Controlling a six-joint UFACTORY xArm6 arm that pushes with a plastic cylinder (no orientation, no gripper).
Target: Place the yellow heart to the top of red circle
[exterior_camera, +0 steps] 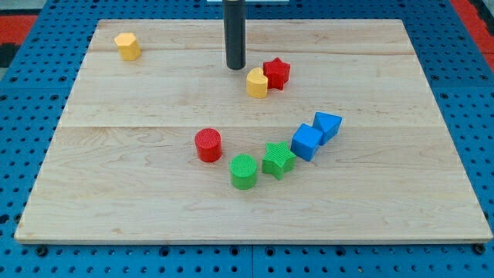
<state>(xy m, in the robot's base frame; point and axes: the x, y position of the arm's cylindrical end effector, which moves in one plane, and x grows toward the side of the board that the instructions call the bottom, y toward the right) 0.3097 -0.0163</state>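
Note:
The yellow heart [257, 83] lies in the upper middle of the wooden board [116, 185], touching the red star [276, 73] on its right. The red circle [208, 145] stands lower, left of the board's centre, well below and to the left of the heart. My tip [235, 67] is at the end of the dark rod, just up and left of the yellow heart, a small gap apart from it.
A yellow hexagon [127, 46] sits at the upper left. A green circle [243, 171], green star [278, 160], blue cube [306, 142] and blue triangle [328, 125] form an arc right of the red circle. Blue pegboard surrounds the board.

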